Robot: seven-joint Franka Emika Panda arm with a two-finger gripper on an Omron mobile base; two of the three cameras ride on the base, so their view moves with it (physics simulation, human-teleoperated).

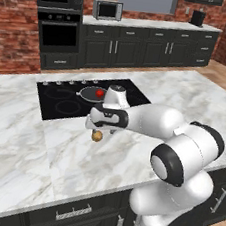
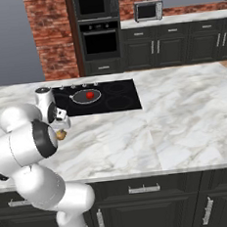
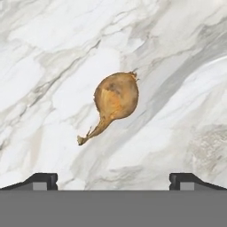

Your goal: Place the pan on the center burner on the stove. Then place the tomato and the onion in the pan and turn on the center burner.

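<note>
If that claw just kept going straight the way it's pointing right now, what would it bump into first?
Most likely the onion. The open gripper points down at the marble counter, and the onion lies there between the lines of its two fingertips. How far above it the fingers hang is hard to judge; beside the onion there is only counter.

Tomato (image 1: 99, 92) in pan (image 1: 90, 94) on stove (image 1: 61, 100) — onion (image 1: 97, 136) on counter (image 1: 39, 151).

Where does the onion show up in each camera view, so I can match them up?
Left base view: onion on the marble counter, under the end effector.
Right base view: left side, beside the arm.
Hand view: centre, on marble.
Shared landmark: the stove, behind the onion in both base views.
</note>
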